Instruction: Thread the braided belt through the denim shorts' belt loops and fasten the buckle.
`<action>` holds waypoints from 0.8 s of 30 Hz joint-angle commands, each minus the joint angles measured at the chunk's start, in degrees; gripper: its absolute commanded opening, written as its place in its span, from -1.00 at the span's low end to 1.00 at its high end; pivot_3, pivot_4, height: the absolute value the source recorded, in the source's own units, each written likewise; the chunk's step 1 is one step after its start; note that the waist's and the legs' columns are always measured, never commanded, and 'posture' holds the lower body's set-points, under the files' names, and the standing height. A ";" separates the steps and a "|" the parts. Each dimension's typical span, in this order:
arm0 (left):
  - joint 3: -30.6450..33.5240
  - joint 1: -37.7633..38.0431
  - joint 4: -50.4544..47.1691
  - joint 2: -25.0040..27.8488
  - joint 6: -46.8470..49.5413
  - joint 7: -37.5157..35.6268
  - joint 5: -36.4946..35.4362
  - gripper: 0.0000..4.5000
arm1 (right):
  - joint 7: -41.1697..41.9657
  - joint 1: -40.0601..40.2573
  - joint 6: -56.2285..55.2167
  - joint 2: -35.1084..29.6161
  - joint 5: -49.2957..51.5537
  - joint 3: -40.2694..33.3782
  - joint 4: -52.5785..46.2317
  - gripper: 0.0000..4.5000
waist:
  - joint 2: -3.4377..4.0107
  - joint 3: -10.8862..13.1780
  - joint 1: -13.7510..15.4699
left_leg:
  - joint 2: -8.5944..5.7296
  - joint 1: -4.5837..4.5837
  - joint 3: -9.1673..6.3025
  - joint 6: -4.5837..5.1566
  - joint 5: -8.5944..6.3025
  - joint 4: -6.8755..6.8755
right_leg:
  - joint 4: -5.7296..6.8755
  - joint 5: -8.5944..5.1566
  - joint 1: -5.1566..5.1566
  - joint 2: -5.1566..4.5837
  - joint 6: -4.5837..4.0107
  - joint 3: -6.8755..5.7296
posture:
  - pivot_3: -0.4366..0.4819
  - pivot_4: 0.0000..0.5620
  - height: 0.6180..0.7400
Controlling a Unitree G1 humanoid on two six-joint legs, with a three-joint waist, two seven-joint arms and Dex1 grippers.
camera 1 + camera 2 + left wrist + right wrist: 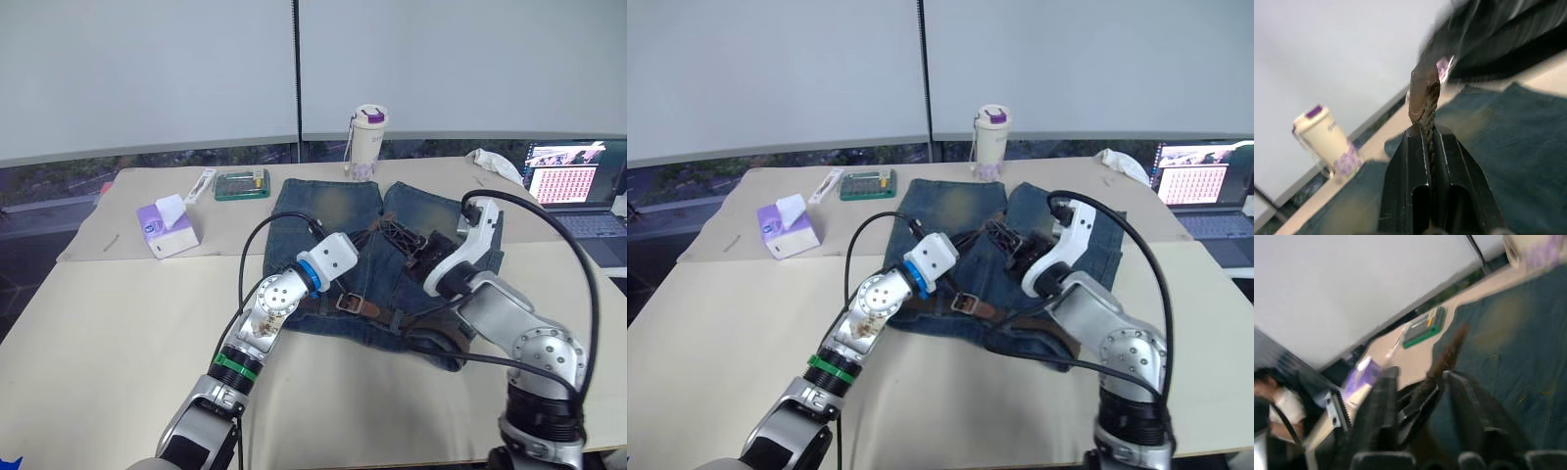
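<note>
The denim shorts (328,211) lie flat in the middle of the table, waistband toward me. Along the waistband runs the braided belt (377,310), with the silver buckle (351,302) resting on it. The belt loops are too small to make out. My left gripper (1423,129) is shut on the belt's brown tip (1422,93), held up over the shorts. Close to its right, my right gripper (1422,382) stands open, its fingers (1469,401) on either side of the strap (1449,352). From the head, both grippers (377,238) (416,245) meet at the belt's raised tip.
Behind the shorts stands a white cup with a purple lid (369,142). A green box (242,184), a white stick (201,184) and a purple tissue pack (167,227) lie at the back left. A laptop (568,186) and a white cloth (498,164) are at the back right.
</note>
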 commanded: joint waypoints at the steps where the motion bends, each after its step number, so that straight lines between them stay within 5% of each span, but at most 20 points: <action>1: 1.06 1.09 -2.07 2.72 5.12 -2.07 -0.66 -1.00 | 18.57 3.23 -4.57 -15.97 -19.12 10.15 -7.87 -0.04 | 0.01 0.03 -0.09 | -0.01 0.00 0.04 0.01 -0.01 0.02 | -0.03 -0.03 0.03 0.01 0.05 -0.03 | -0.05 -0.47 1.00; 6: 1.66 2.47 -4.21 5.56 8.55 -3.39 -0.95 -1.00 | 31.26 6.46 -11.48 -27.39 -40.45 27.13 -7.66 -0.04 | -0.11 0.11 -0.34 | 0.01 0.08 0.04 0.03 -0.02 0.09 | -0.06 -0.09 0.15 0.01 0.13 -0.12 | -0.05 -0.47 1.00; 11: 2.74 3.31 -6.05 6.21 11.40 -3.84 -2.63 -1.00 | 33.91 6.51 -13.29 -27.39 -52.54 35.23 -4.10 -0.04 | -0.19 0.15 0.16 | 0.02 0.05 -0.03 -0.05 0.02 0.15 | -0.08 -0.08 0.14 -0.04 0.13 -0.12 | -0.05 -0.47 1.00; 24: 2.86 2.61 -5.96 8.50 11.22 -5.67 -3.43 -1.00 | 35.20 5.75 -8.92 -22.48 -65.82 36.86 -0.10 -0.04 | -0.20 0.16 0.51 | 0.02 0.04 -0.07 -0.15 0.06 0.16 | -0.05 -0.06 0.07 -0.04 0.10 -0.04 | -0.05 -0.47 1.00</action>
